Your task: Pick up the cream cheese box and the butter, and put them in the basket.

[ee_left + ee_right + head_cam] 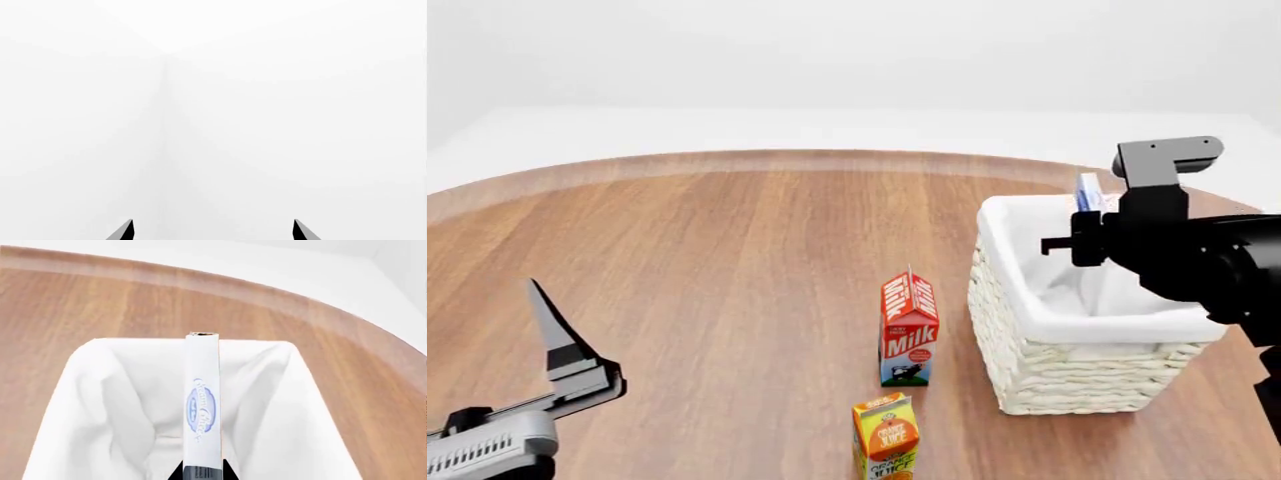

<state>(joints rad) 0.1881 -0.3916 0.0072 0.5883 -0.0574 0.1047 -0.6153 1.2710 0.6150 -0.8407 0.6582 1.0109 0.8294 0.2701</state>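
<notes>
Currently the left gripper (561, 335) hangs near the table's (721, 260) front-left edge, jaws spread and empty, well away from the work. Mid-table stand the orange juice carton (885, 433) and milk carton (908, 326). Beyond them, near the right edge, the right gripper (200, 471) is clamped on the cream cheese box (201, 405), held on edge directly above the basket (1068, 370) opening, long axis pointing away from the gripper. The butter is not visible.
</notes>
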